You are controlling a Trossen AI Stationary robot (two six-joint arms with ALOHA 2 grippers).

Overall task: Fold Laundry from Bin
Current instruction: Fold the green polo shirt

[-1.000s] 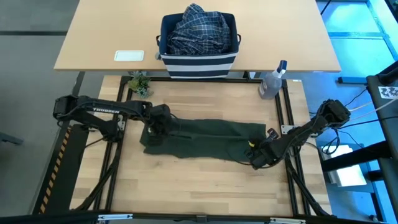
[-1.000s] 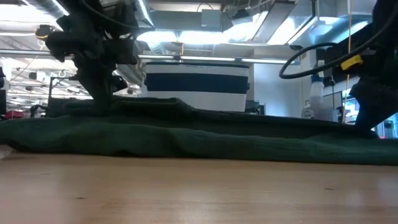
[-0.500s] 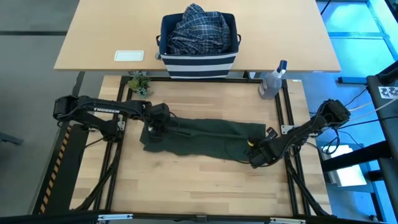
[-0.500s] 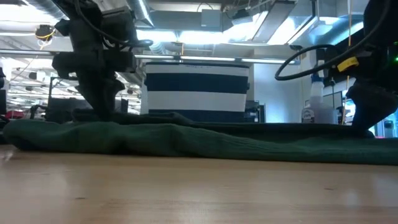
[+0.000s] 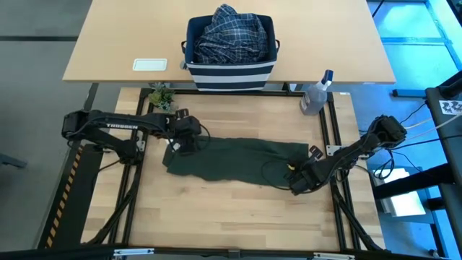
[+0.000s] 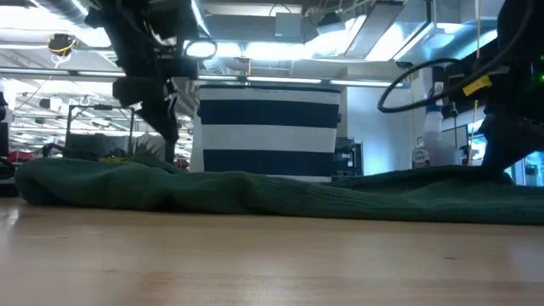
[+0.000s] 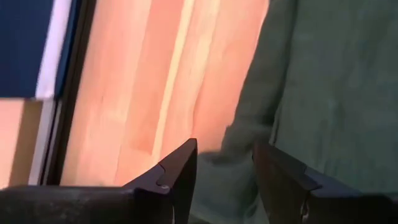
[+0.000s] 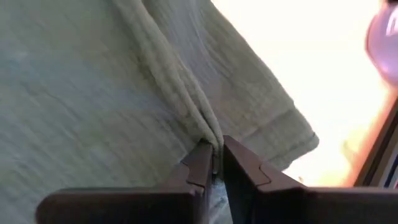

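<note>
One olive garment (image 5: pixel 234 160) flat on the near table (image 5: pixel 231 217); one plaid shirt (image 5: pixel 229 35) in the far bin (image 5: pixel 229 71).
Left gripper (image 5: pixel 182 141) spread above the garment's left end (nothing held); right gripper (image 5: pixel 297 179) pinches its right-hand fold.

The olive-green garment (image 5: pixel 234 160) is soft matt cloth, finely ribbed (a pinched fold sits between the right jaws). The bench (image 5: pixel 231 209) is smooth pale wood; the jaws look matt dark plastic.
</note>
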